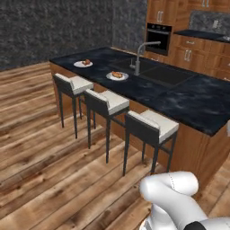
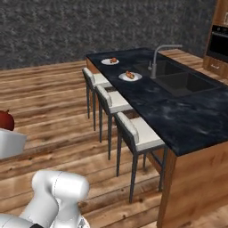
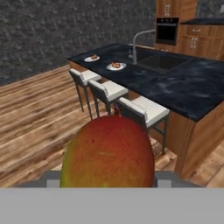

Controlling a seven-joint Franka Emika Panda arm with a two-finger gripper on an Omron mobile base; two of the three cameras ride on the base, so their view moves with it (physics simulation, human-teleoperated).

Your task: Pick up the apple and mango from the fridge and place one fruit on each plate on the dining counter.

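The far plate [image 3: 92,58] and near plate [image 3: 116,66] sit on the dining counter [image 3: 175,92], both without fruit. The gripper [image 3: 107,181] looks clamped on the mango [image 3: 108,153], though its fingertips are hidden. Carry it level over the stools [image 3: 144,111] and lower gently. Its long axis runs upright in the hand view, narrower end up

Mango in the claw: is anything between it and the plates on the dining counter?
The mango sits in the claw, well short of the dining counter. Three stools line the near side below the two plates. Each plate already carries small food pieces. Above the countertop, nothing visible blocks the way; the faucet stands behind the plates.
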